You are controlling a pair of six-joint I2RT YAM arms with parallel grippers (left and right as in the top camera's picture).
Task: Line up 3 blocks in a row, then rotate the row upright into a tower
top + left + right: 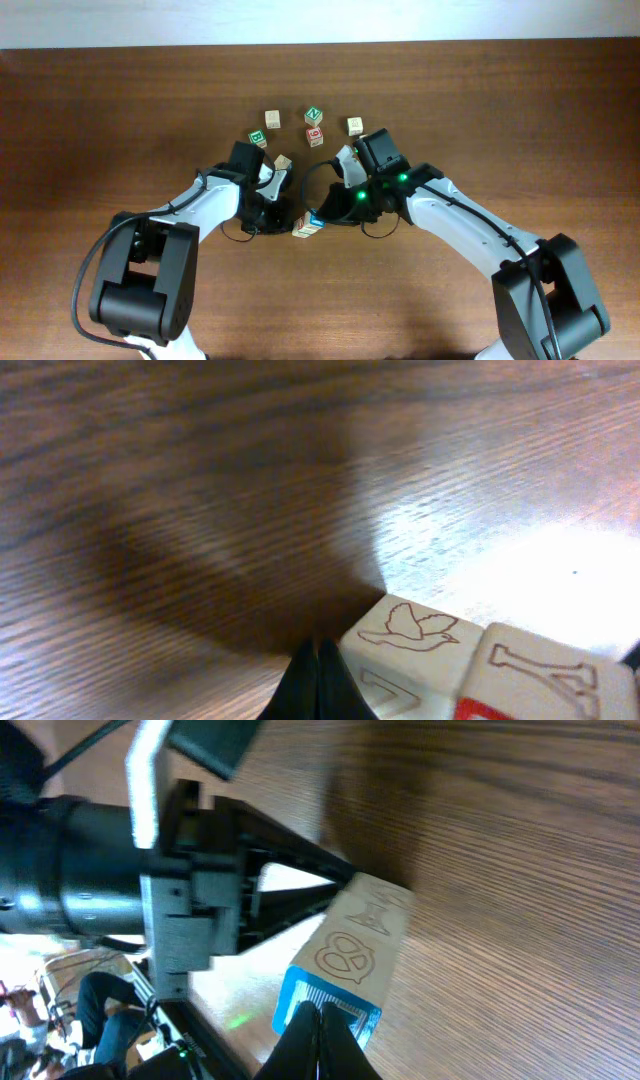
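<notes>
Two pale wooden blocks lie side by side between my grippers. One (315, 219) shows a blue face (328, 1005) and a pretzel drawing on top. The other (301, 232) carries a bird drawing (410, 630). In the left wrist view, the cube on the right (540, 675) has a red frame at its lower edge. My left gripper (288, 224) (320, 682) is shut, its tips against the bird block's side. With its jaws shut too, my right gripper (323, 213) (320, 1040) presses on the blue face. A third pale block (283, 162) sits by the left wrist.
Further back lie a green "B" cube (257, 138), a green "N" cube (313, 115), a red "6" cube (315, 135) and two pale cubes (271, 119) (354, 125). The left arm's body (190, 890) fills the left of the right wrist view.
</notes>
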